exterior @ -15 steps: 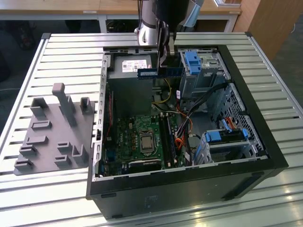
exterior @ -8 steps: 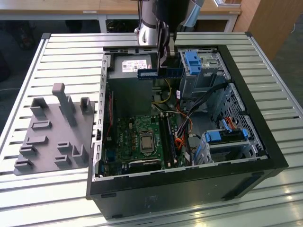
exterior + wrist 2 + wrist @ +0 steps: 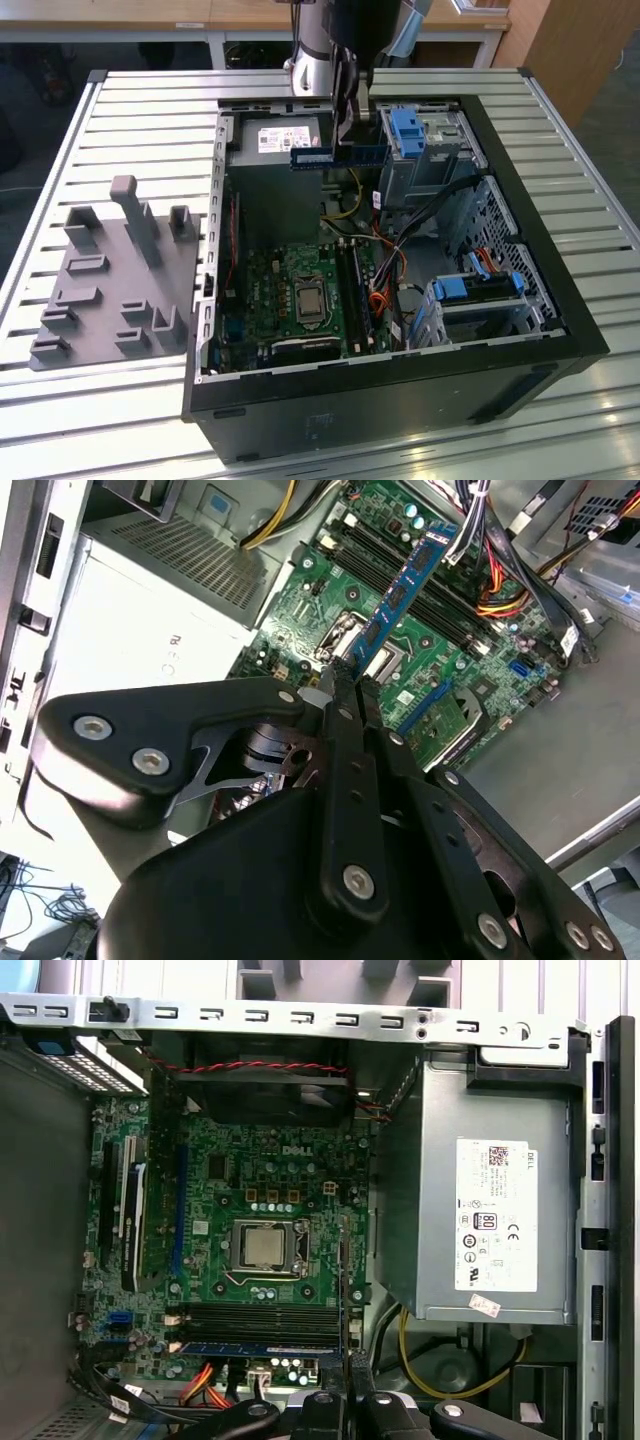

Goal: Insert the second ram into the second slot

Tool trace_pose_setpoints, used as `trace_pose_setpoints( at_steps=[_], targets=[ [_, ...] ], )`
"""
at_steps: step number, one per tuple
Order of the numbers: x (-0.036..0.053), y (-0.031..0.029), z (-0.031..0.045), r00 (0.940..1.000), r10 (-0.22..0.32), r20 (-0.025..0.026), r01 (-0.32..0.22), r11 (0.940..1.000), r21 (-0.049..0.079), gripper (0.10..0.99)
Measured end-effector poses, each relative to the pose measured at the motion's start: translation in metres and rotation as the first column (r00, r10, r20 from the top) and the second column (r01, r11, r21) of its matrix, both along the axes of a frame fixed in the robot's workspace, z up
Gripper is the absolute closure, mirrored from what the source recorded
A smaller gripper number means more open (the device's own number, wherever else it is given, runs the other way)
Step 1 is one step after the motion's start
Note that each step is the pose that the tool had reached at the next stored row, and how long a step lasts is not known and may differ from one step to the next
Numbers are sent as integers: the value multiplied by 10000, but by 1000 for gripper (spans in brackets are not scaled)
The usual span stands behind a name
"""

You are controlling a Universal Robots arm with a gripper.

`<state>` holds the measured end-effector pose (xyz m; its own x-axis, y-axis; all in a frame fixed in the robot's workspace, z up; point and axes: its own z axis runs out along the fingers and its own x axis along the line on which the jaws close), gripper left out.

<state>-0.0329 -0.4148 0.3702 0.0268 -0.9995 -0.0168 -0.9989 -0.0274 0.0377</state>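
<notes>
My gripper (image 3: 345,125) is shut on the second ram (image 3: 338,155), a thin blue stick held level above the open computer case, over the power supply end. In the second wrist view the ram (image 3: 405,585) sticks out from my shut gripper (image 3: 345,675) toward the green motherboard (image 3: 450,670). It appears edge-on as a thin line (image 3: 345,1280) in the first wrist view, rising from the gripper (image 3: 348,1368). Below it lie the dark memory slots (image 3: 255,1318), with another blue stick (image 3: 260,1347) seated in the slot beside them. In the exterior view the slots (image 3: 352,290) are well below the ram.
The case wall (image 3: 400,400) rings the motherboard (image 3: 290,290). A grey power supply (image 3: 490,1210) and yellow and red cables (image 3: 385,275) lie close by. Drive bays with blue tabs (image 3: 405,130) line one side. A grey holder block (image 3: 110,270) sits at the exterior view's left.
</notes>
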Motion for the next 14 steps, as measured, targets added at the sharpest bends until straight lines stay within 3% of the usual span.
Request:
trace_pose_setpoints(
  at_steps=[14],
  targets=[
    [0,-27,0,10000,0,0,0,10000,1,949]
  ],
)
